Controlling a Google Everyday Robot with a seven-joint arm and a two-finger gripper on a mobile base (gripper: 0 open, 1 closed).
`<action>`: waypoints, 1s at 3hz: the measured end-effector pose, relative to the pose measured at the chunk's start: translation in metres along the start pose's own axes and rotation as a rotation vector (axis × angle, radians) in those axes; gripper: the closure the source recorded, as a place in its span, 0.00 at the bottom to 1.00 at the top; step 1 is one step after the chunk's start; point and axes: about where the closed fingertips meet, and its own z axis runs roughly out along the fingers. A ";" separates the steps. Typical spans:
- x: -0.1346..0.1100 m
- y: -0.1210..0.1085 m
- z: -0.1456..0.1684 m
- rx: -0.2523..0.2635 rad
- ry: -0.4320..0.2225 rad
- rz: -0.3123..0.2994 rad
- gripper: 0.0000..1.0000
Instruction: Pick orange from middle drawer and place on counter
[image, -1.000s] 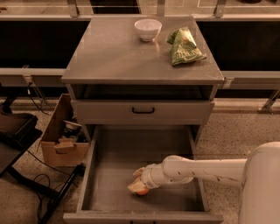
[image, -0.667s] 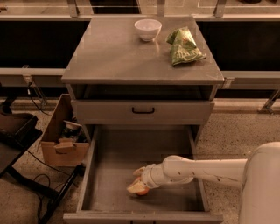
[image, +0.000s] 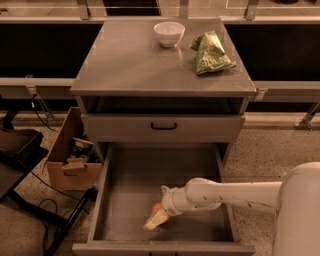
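Observation:
The middle drawer (image: 125, 200) is pulled out wide below the cabinet. The orange (image: 157, 206) lies on its flat bottom, near the front and about midway across, mostly hidden by my gripper. My gripper (image: 154, 214) reaches in from the right on a white arm and is down in the drawer, right at the orange and against it. The counter (image: 135, 65) is the grey cabinet top above, far from the gripper.
A white bowl (image: 169, 33) and a green snack bag (image: 210, 52) sit at the back of the counter. The closed upper drawer front (image: 163, 128) has a black handle. A cardboard box (image: 72, 155) and cables lie on the floor to the left.

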 end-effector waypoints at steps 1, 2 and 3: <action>0.002 0.000 0.002 0.004 0.021 -0.002 0.00; 0.020 -0.004 0.005 -0.001 0.083 0.003 0.00; 0.024 -0.005 0.005 0.001 0.093 0.005 0.00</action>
